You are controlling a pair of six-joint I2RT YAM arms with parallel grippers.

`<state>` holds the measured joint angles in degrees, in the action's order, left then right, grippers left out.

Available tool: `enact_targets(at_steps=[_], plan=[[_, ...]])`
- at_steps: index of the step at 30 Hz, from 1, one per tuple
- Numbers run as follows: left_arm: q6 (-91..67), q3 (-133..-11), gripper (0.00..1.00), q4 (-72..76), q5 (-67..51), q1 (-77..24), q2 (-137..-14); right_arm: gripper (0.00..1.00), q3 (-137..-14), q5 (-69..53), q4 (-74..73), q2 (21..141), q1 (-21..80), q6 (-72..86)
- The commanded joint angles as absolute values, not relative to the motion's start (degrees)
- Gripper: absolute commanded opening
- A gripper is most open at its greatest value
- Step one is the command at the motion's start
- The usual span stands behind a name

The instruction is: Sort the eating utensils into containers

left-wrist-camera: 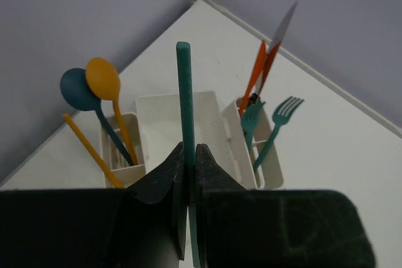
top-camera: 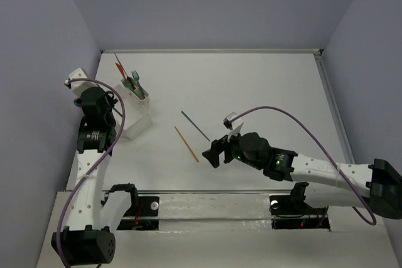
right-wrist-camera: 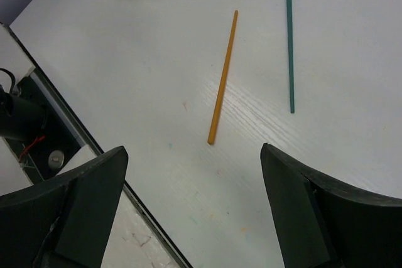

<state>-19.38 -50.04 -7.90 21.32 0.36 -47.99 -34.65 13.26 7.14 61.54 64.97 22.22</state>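
Left gripper (left-wrist-camera: pixel 188 155): fingers pressed together on a teal stick (left-wrist-camera: pixel 183 92), pinched near its middle; the stick stands upright over the white organiser (left-wrist-camera: pixel 168 117), lined up with the middle compartment, whose perforated floor shows bare. Left compartment holds a blue spoon (left-wrist-camera: pixel 78 89) and an orange spoon (left-wrist-camera: pixel 102 78), bowls up, with an orange rod (left-wrist-camera: pixel 88 149) leaning out toward the near left. Right compartment holds two teal forks (left-wrist-camera: pixel 286 108), tines up, plus an orange knife (left-wrist-camera: pixel 256 73) and a grey knife (left-wrist-camera: pixel 284 23) rising past the rim. From above, the organiser sits by the table's (top-camera: pixel 264 86) left edge, near the rear left corner, with the left arm just beside it. Right gripper (top-camera: pixel 213 152): fingers (right-wrist-camera: pixel 81 199) spread wide, nothing between them, held above the table near mid-field. Two utensils lie flat on the open surface just beyond it — an orange stick (right-wrist-camera: pixel 223 76) and a second teal stick (right-wrist-camera: pixel 289 42), side by side, apart, not touching. The orange one is the nearer to the gripper. Bare tabletop runs to the right of these as far as the raised strip along the right edge, and back to the rear wall. In the right wrist view the table's near edge cuts across the lower left.
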Motion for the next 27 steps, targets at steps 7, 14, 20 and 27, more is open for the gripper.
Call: enact_targets(at_steps=[7,14,20,27], plan=[[-18.4,-47.5,0.00,1.9,28.7,10.5,-52.9,0.93,-32.3,11.6,10.5,56.4,65.2,21.3],[-15.6,-44.7,0.00,6.3,30.9,11.1,-57.0,0.93,-31.6,12.4,10.9,55.1,65.2,21.4],[-14.8,-43.6,0.00,8.3,30.9,12.3,-60.2,0.92,-31.5,13.4,9.6,53.2,65.2,21.4],[-14.4,-43.2,0.15,9.4,27.9,12.3,-60.7,0.92,-33.0,12.6,8.4,56.1,65.2,22.1]])
